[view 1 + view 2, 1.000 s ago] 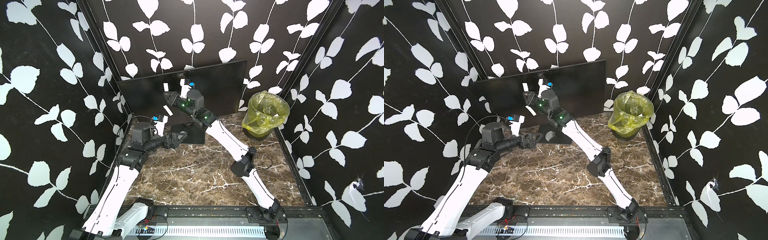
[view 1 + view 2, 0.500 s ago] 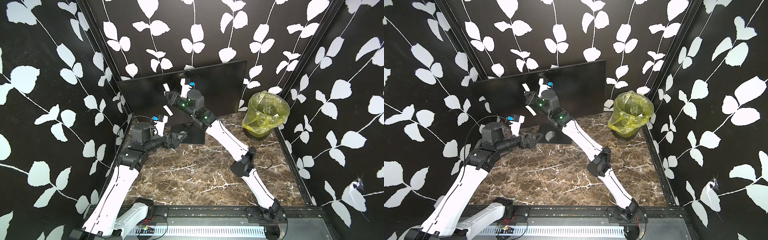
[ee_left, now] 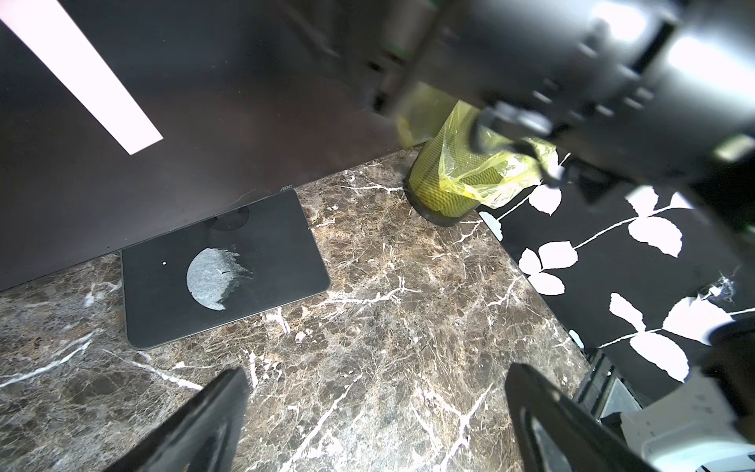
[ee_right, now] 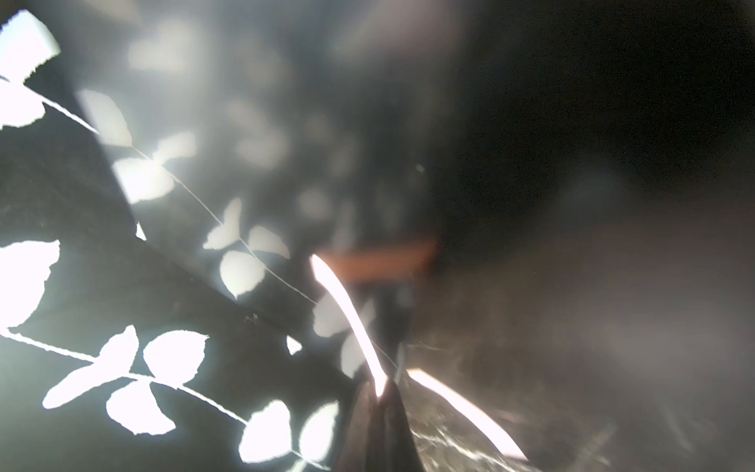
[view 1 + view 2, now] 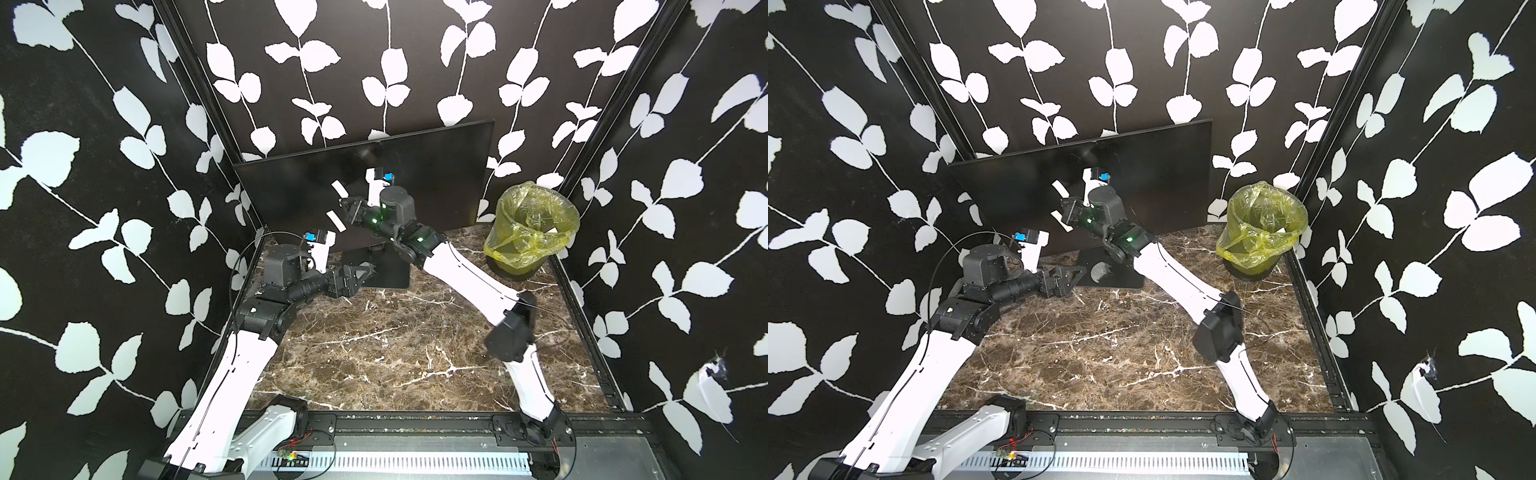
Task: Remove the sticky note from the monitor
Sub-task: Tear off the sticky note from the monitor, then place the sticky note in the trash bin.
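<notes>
Pinches the sticky note in the shut right claw, and has it off the monitor already.

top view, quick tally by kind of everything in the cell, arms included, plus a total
robot arms: 2 (left arm, right arm)
monitor: 1
white sticky notes: 2 (upper note in the right claw, lower note on the screen)
bin with yellow liner: 1
total: 6
</notes>
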